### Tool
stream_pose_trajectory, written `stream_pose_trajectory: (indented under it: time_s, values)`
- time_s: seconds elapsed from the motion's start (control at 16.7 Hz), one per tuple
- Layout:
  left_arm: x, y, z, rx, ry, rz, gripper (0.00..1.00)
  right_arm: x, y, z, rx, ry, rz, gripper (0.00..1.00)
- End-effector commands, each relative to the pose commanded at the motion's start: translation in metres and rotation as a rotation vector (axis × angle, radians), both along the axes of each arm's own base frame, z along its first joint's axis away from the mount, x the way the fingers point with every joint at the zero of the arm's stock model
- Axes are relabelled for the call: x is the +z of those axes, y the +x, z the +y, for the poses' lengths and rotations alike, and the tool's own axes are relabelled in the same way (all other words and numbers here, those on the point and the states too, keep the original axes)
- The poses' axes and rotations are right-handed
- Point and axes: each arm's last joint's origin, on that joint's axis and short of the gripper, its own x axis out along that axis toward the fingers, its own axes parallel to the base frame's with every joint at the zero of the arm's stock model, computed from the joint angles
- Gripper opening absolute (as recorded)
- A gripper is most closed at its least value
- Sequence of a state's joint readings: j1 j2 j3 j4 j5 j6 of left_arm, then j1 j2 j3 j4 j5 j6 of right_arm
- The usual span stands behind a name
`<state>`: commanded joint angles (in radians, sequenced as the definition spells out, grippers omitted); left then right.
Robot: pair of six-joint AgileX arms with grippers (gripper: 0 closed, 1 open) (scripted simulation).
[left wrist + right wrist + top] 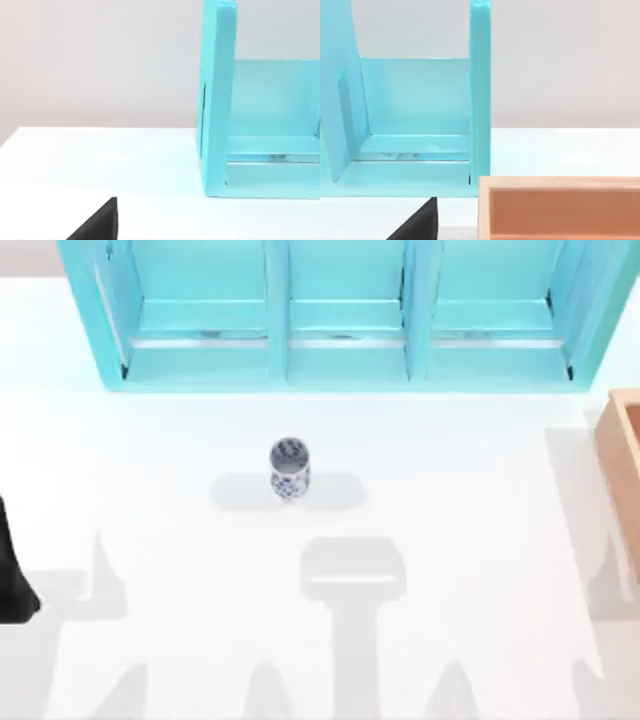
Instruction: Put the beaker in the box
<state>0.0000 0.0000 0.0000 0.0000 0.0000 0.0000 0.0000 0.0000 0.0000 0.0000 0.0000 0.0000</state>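
Mid-table, upright beaker (289, 468), box (622, 465) far right

The beaker (289, 468), a small white cup speckled dark blue, stands upright and alone near the table's middle, well apart from the tan box (622, 455) with its orange-brown inside at the right edge.

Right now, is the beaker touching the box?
Apart. In the top view the beaker stands upright mid-table, with a wide stretch of bare white table between it and the box at the right edge.
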Motion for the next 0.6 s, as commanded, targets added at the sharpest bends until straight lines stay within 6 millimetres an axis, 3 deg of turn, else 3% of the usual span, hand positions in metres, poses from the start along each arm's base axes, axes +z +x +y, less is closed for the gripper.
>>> stream_pose_trajectory:
  time_s: [0.3, 0.6]
  values:
    - [0.0, 0.0, 0.0, 0.0, 0.0, 0.0, 1.0, 0.011, 0.0, 0.002, 0.012, 0.011, 0.029, 1.0]
    - [0.0, 0.0, 0.0, 0.0, 0.0, 0.0, 1.0, 0.071, 0.011, 0.012, 0.067, 0.061, 0.18, 1.0]
